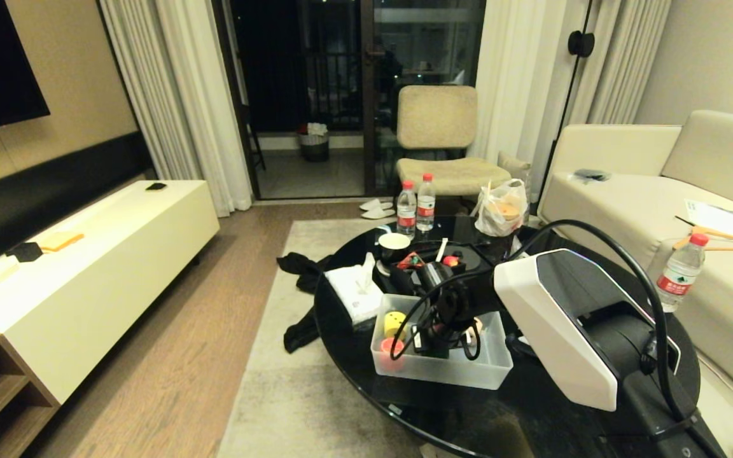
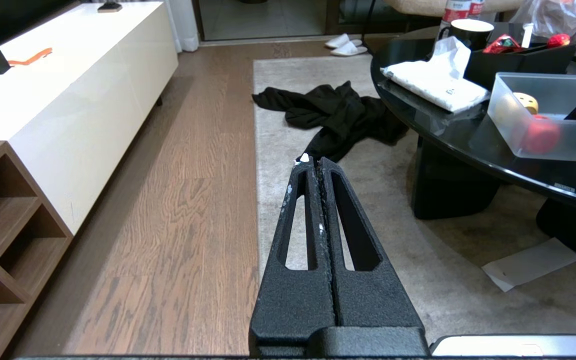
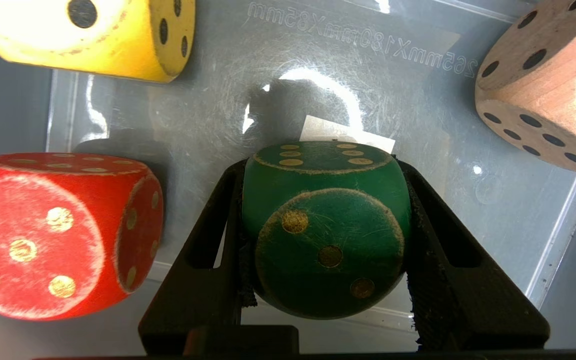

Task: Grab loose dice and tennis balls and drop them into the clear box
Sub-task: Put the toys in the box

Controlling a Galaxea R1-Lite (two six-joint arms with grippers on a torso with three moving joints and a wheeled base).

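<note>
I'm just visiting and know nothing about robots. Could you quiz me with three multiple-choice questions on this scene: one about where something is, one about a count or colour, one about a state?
1. Where is the right gripper?
A. over the sofa
B. over the clear box
C. by the floor rug

2. How many dice already lie loose inside the box?
A. one
B. three
C. five

3. What are the left gripper's fingers doing?
A. pressed shut on nothing
B. clamping a bottle
C. spread wide

Answers:
1 B: the box floor shows below it in the right wrist view.
2 B: the yellow die, red die and beige die sit there, while the green die is held.
3 A: its fingers meet with nothing between them.
</note>
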